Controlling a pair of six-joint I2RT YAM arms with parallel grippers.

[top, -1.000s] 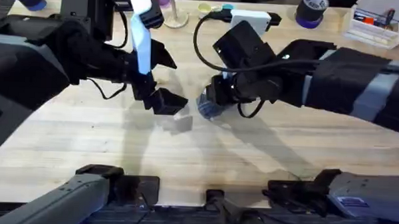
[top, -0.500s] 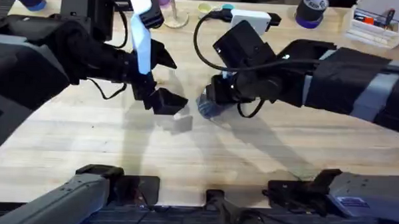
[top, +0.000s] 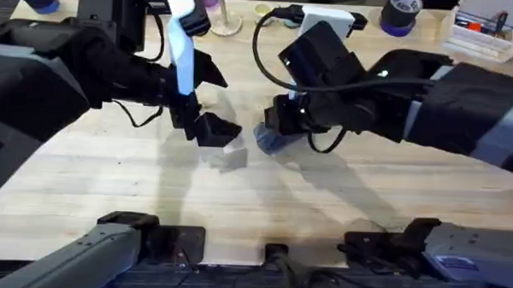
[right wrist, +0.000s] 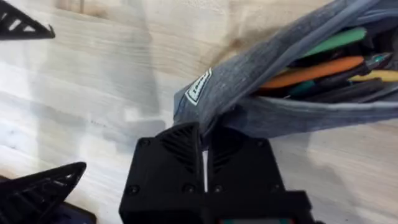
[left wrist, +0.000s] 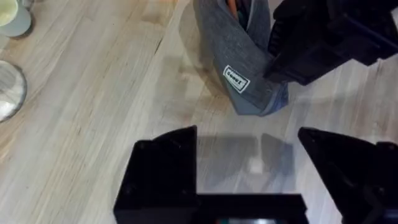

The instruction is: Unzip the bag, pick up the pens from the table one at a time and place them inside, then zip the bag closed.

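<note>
In the left wrist view the left pincer (left wrist: 249,171) hangs wide open over bare surface (left wrist: 87,118), holding nothing; just beyond its fingertips lies the near end of the bag (left wrist: 239,68), grey, with a small white label. In the right wrist view the right pincer (right wrist: 204,155) has its fingers pressed together on a fold of the bag (right wrist: 261,93) at the labelled end; the mouth gapes beyond, and orange and green pens (right wrist: 317,65) lie inside. From overhead, the bag (top: 272,139) sits mid-surface between the two pincers, the right pincer (top: 278,126) on it, the left pincer (top: 216,132) just beside.

With the pens already inside, the step in hand appears to be the closing; I cannot make out the zipper pull. The next move likely calls for one pincer anchoring the fabric while the other finds the pull and draws it along the opening.
</note>
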